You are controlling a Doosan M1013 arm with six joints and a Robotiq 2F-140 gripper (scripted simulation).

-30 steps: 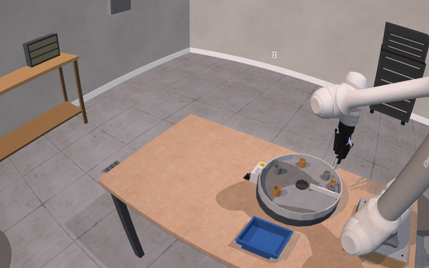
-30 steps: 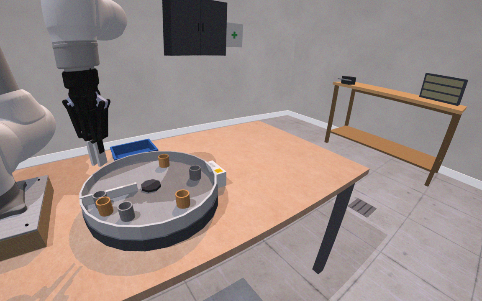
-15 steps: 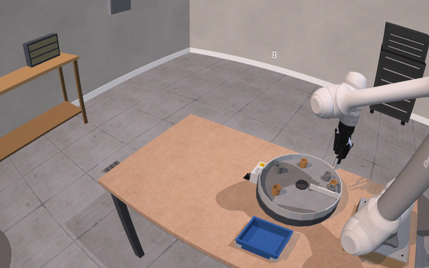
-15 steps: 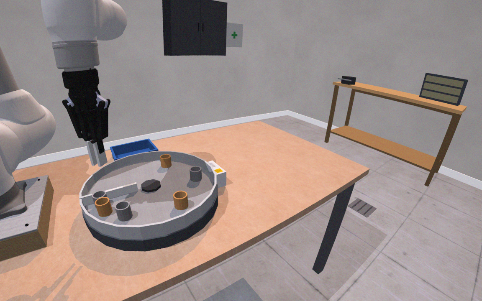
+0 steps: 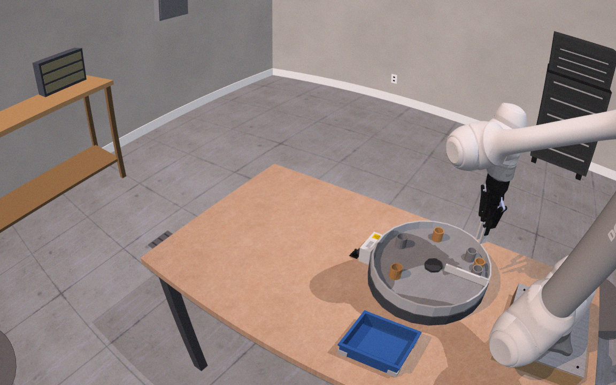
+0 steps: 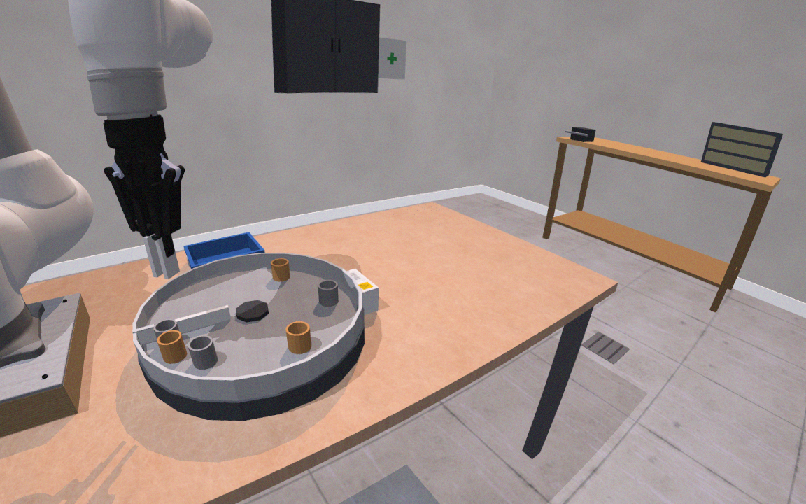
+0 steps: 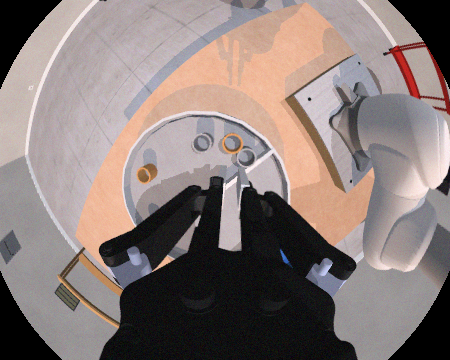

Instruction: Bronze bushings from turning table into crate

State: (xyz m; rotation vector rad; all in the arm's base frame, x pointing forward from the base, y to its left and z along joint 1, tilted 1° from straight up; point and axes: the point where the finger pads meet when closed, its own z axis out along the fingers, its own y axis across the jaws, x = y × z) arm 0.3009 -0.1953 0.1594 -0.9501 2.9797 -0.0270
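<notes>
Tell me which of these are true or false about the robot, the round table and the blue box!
1. Three bronze bushings sit on the turning table. True.
2. The crate already has a bushing in it. False: it holds none.
3. The gripper is holding a bronze bushing. False: it is partly open with nothing between its fingers.
4. The gripper hangs above the middle of the turning table. False: it hangs by the rim, on the side near the robot's base.
5. One bronze bushing stands close to a steel bushing near the white bar. True.
</notes>
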